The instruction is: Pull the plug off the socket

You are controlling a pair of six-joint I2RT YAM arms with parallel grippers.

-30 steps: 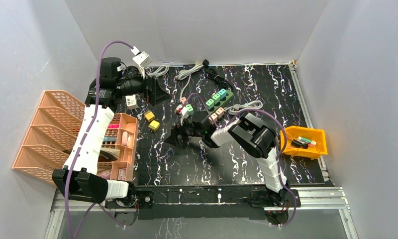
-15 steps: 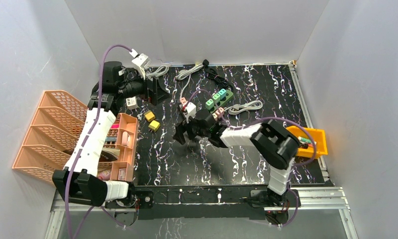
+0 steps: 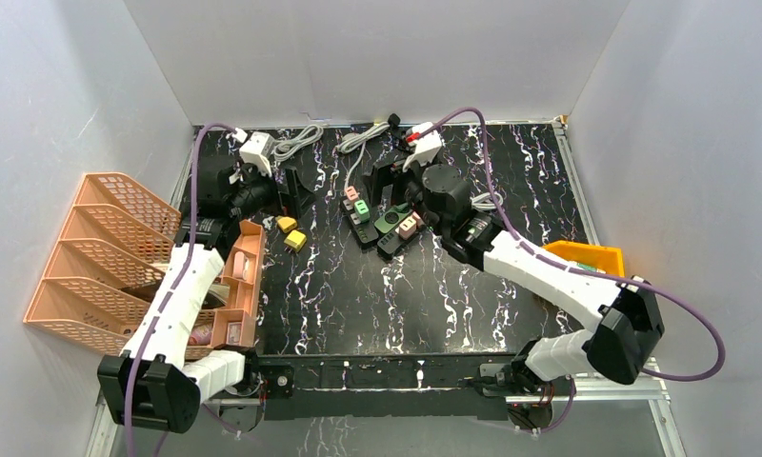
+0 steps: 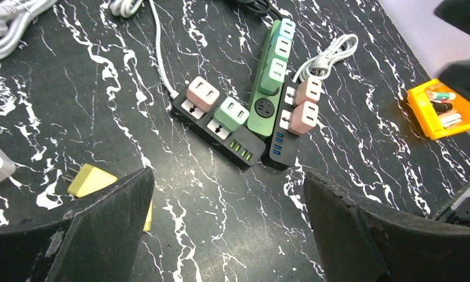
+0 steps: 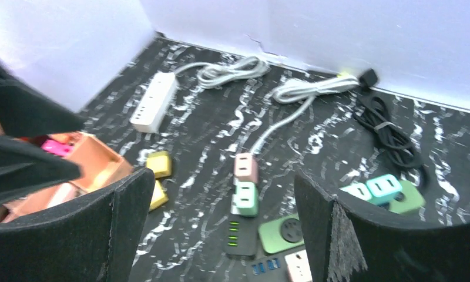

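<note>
A black socket strip (image 4: 220,123) lies mid-table with a pink plug (image 4: 201,94) and a green plug (image 4: 231,113) seated in it. The right wrist view shows the same strip (image 5: 241,235) and its pink plug (image 5: 245,167) and green plug (image 5: 244,198). Beside it lie a green strip (image 4: 267,88) carrying teal plugs and another black strip (image 4: 285,144) with two pink plugs. My left gripper (image 3: 296,181) hovers open to the left of the strips. Above them, my right gripper (image 3: 389,186) hangs open, holding nothing.
Two yellow blocks (image 3: 290,231) lie left of the strips. A white strip (image 5: 153,108) and coiled cables (image 3: 301,138) sit at the back. A pink file rack (image 3: 91,257) and an orange organiser (image 3: 239,276) stand at left, an orange bin (image 3: 587,257) at right.
My right arm swung from the near middle of the table up and back, so its gripper now hangs above the strips. The left wrist shifted slightly nearer. Both grippers stayed open.
</note>
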